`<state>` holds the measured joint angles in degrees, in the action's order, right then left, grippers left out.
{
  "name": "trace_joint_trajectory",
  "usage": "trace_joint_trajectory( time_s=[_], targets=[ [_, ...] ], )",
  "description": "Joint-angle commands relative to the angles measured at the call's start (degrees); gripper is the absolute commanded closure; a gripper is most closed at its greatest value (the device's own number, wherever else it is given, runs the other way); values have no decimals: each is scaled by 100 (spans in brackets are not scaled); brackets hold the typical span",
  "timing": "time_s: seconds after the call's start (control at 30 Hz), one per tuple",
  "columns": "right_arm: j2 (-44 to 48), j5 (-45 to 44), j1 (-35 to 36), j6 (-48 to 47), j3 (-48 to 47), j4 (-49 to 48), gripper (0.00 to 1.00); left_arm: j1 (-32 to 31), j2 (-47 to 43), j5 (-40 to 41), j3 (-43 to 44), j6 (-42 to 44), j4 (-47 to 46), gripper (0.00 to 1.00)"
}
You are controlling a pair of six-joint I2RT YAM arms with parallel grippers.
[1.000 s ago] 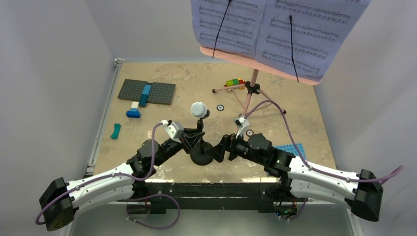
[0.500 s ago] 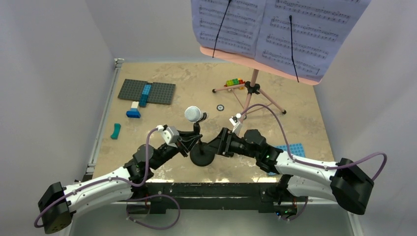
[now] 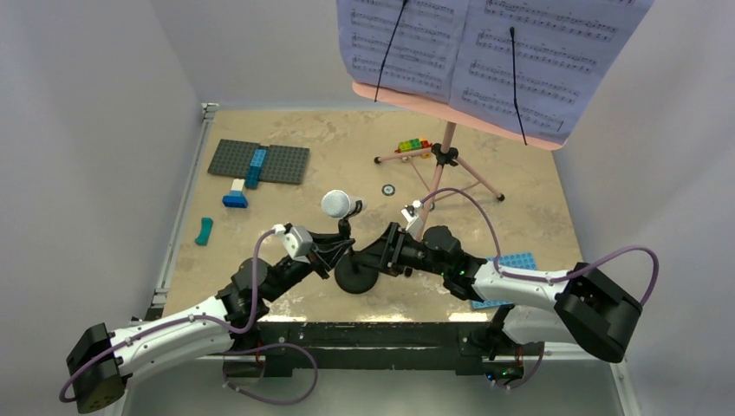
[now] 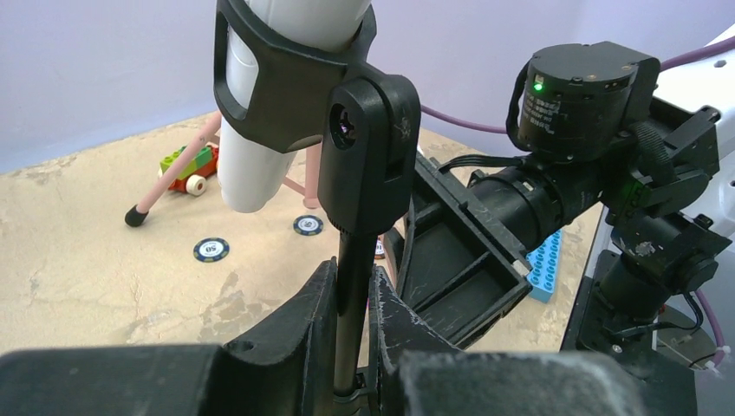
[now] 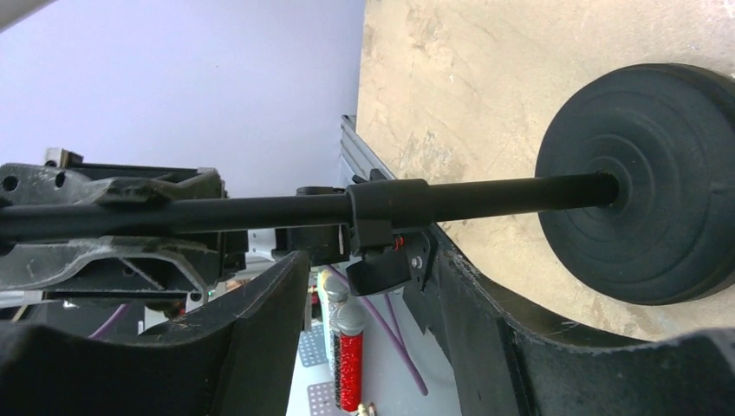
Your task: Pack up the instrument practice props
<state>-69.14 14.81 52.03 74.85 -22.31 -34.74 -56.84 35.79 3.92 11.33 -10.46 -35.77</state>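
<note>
Standing upright, mic stand [image 3: 357, 279], microphone [image 3: 336, 204] topmost, left claw [image 4: 353, 290] gripping it

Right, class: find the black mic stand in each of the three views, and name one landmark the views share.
Top external: mic stand stands low of centre on the tan tabletop.
Left wrist: its pole rises mid-frame, clamped by the left gripper; base hidden.
Right wrist: pole lies across the frame, ending at the round base on the right.
Shared landmark: the tan tabletop.
</note>
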Motion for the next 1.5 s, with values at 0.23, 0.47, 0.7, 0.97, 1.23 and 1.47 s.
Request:
trace_joint_trajectory(
  time_s=[0.23, 0.47, 0.7, 0.97, 1.23, 1.47],
  targets=[
    [-240, 92, -65, 119, -113, -638, 64, -126, -21, 51, -149, -20, 237, 100],
    [-294, 240, -94, 64, -147, -849, 85, -151, 82, 80, -135, -10, 237, 100],
    [-229, 364, -105, -431, -315, -712, 100, -195, 191, 198, -85, 18, 336, 100],
    [730, -858, 46, -3104, -1163, 1903, 100, -214, 428, 403, 71, 1, 569, 100],
    [942, -2127, 814, -5757, -1468, 2478, 100, -247, 858, 401, 208, -14, 510, 100],
    [379, -3972, 2008, -7699, -1368, 2108, 100, -308, 1143, 433, 317, 36, 510, 100]
  ],
)
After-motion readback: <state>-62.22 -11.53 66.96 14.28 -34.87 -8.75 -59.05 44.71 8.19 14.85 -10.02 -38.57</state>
